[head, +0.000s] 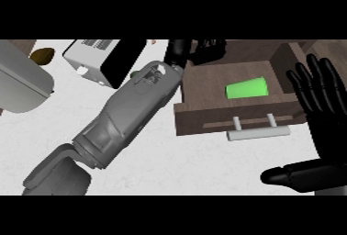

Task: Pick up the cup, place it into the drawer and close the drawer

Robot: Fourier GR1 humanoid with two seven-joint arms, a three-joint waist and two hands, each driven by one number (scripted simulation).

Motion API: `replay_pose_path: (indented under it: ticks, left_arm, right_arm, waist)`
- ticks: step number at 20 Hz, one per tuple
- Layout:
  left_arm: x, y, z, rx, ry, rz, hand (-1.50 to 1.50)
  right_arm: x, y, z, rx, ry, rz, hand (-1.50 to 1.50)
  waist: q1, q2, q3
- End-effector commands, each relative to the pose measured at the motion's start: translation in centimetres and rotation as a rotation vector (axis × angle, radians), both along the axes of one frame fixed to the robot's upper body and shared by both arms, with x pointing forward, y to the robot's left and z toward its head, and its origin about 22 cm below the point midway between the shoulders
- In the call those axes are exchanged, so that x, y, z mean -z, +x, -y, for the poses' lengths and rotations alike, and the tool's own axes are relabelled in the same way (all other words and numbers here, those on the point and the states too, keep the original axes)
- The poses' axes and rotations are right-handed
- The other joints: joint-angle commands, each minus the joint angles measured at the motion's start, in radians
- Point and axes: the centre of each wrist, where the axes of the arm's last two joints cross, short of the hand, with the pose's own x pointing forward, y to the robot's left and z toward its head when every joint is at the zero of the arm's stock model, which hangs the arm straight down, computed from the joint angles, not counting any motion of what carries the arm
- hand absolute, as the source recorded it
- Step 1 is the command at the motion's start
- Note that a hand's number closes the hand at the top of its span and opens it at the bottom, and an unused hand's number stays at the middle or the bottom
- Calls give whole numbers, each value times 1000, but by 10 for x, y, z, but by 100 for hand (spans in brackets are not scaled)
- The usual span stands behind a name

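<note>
The green cup [247, 87] lies on its side inside the open brown drawer [203, 114], apart from both hands. A pale bar handle [259, 133] sticks out from the drawer's front. My left forearm crosses the counter diagonally, and my left hand [198, 49] hovers over the drawer's far left corner, fingers relaxed and holding nothing. At the view's right edge my right hand [318, 103] rests open with its fingers up, beside the drawer's right side.
A white and black toaster-like appliance [102, 59] stands at the back left. A large grey rounded object [24, 87] sits at the far left, with a small brown item [42, 55] behind it. White counter [190, 160] spreads in front of the drawer.
</note>
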Motion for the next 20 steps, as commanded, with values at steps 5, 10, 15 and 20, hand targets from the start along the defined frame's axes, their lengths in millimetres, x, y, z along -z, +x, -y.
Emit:
replay_pose_path:
  ticks: [5,10,15,20]
  left_arm:
    - [11,-1,0,-40,88,15,-150]
    - [4,-6,6,24,-55,20,-150]
    - [2,-9,7,64,-182,65,-150]
    - [-25,-10,15,95,-302,53,-150]
  right_arm:
    - [7,3,-1,-43,7,10,-150]
    - [5,-2,-4,-59,32,7,-150]
    - [0,-5,8,-81,67,-16,-150]
    - [-5,-21,20,-86,64,-32,-150]
  waist:
    - [-29,9,1]
    - [-8,1,-1]
    - [15,-5,-1]
    - [64,-20,-1]
